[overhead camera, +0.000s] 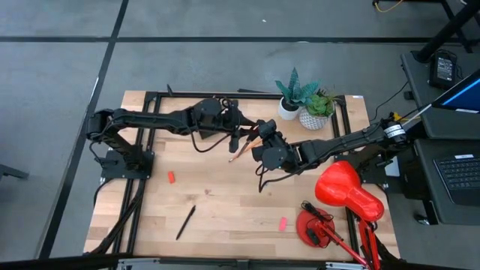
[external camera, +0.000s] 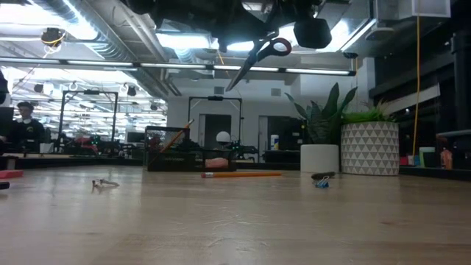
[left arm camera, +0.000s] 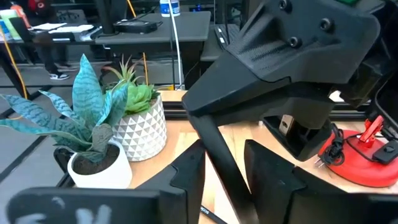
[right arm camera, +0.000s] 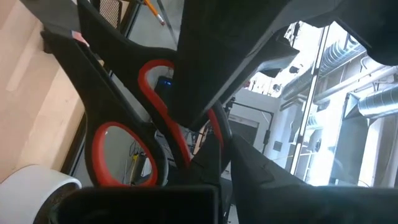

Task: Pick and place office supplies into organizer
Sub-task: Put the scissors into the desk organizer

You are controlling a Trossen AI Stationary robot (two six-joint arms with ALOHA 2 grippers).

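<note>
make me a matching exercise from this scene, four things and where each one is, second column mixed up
Things:
1. scissors
2. orange pencil
3. black pen
4. red desk lamp

Places:
a. flat on the wood near the middle of the table
b. standing at the table's edge on the right arm's side
c. lifted off the table, up in the air
d. flat on the wood on the left arm's side, with nothing touching it

Pairs: 1-c, 2-a, 3-d, 4-b
</note>
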